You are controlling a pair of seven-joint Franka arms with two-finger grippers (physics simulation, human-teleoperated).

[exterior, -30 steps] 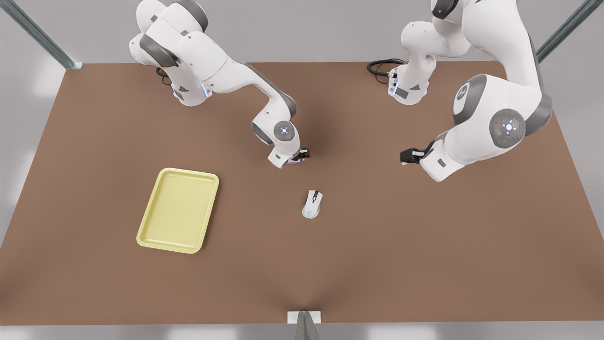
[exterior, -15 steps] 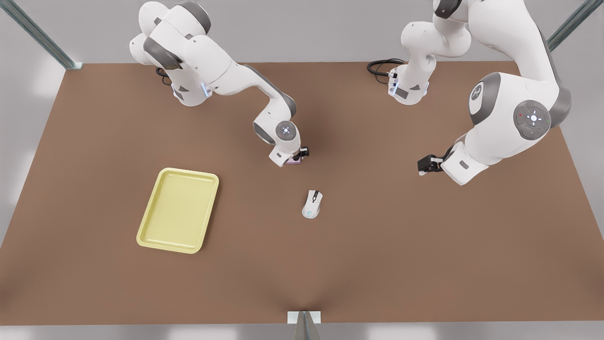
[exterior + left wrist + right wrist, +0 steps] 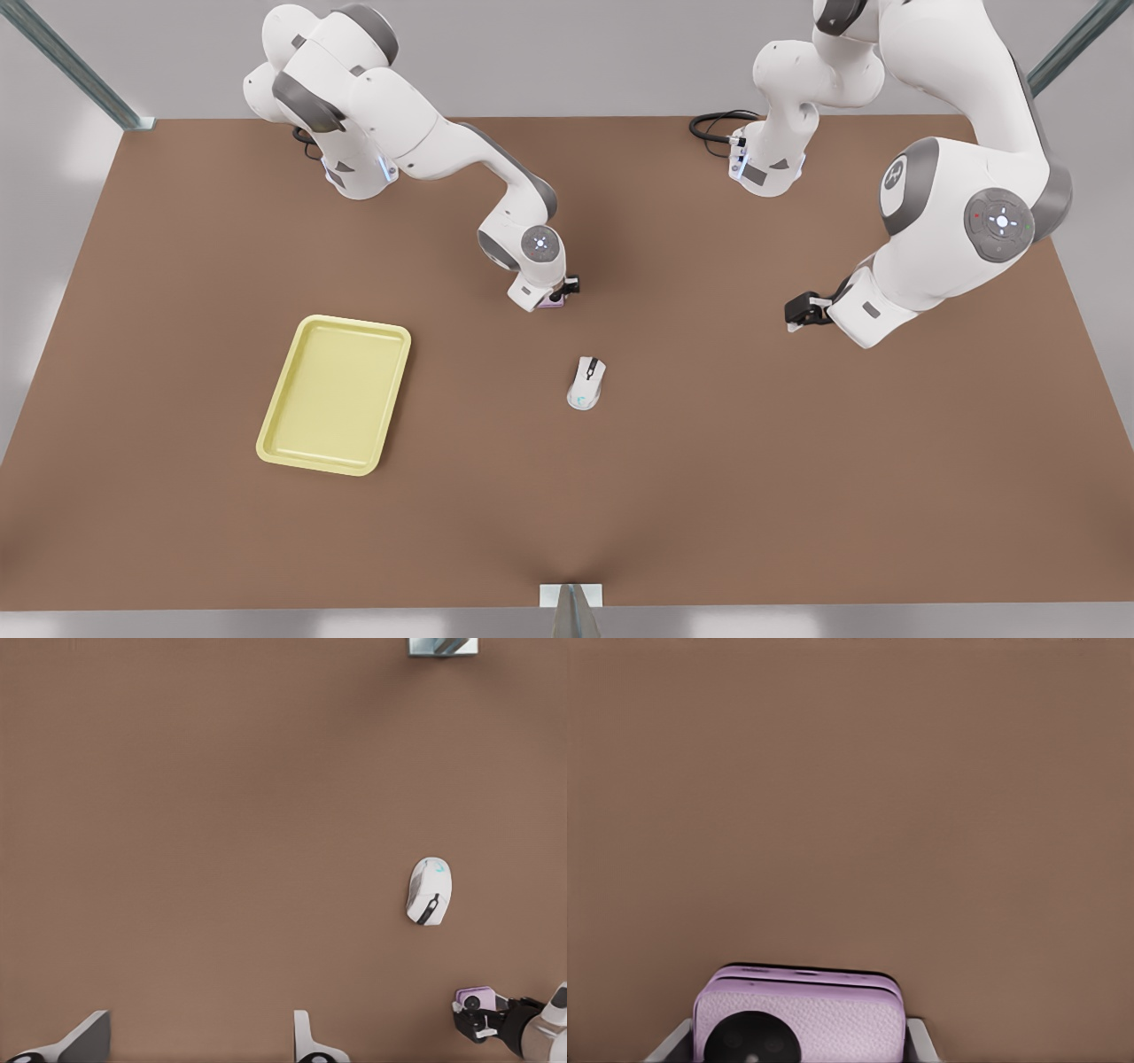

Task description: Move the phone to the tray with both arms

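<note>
Your right gripper [image 3: 560, 295] sits at mid-table, on the arm reaching in from the front view's far left, and it is closed around the phone [image 3: 799, 1020]. In the right wrist view a finger [image 3: 920, 1038] shows at each side of the pink case, tight against it. In the front view the phone [image 3: 553, 302] peeks out as a sliver of pink under the gripper, low over the brown table [image 3: 709, 461]; you cannot tell whether it touches the surface. In the left wrist view the same gripper [image 3: 483, 1020] shows off in a corner with the phone [image 3: 478, 999] in it.

Your left gripper [image 3: 799, 312] hangs over the table on the front view's right, well apart from the phone, holding nothing. Its fingers [image 3: 306, 1047] are spread wide in the left wrist view.

The tray [image 3: 292, 447] lies flat on the front view's left, nearer the camera than the phone and well apart from it. A white mouse [image 3: 586, 384] sits on the table just near-side of the right gripper, between tray and left gripper.
</note>
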